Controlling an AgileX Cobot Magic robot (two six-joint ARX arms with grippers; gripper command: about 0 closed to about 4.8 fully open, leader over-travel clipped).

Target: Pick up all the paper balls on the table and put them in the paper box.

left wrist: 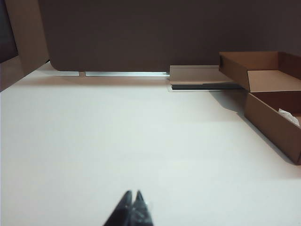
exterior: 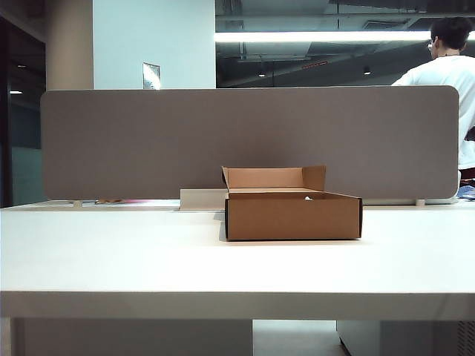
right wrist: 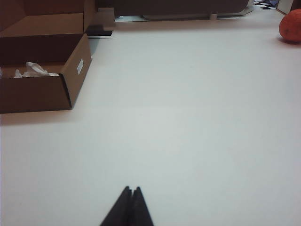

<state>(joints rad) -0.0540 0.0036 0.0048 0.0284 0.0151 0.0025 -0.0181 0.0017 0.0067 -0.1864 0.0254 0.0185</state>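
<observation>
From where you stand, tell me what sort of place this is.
Probably an open-plan office: a white desk top backed by a fabric divider panel, ceiling strip lighting, and a person at work beyond it.

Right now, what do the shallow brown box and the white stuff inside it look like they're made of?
The shallow brown box looks like matte cardboard: flat tan walls with folded flaps. The white wad inside looks like crumpled paper, creased and lumpy, though only part shows. Both grippers, left and right, are shut over the table.
</observation>
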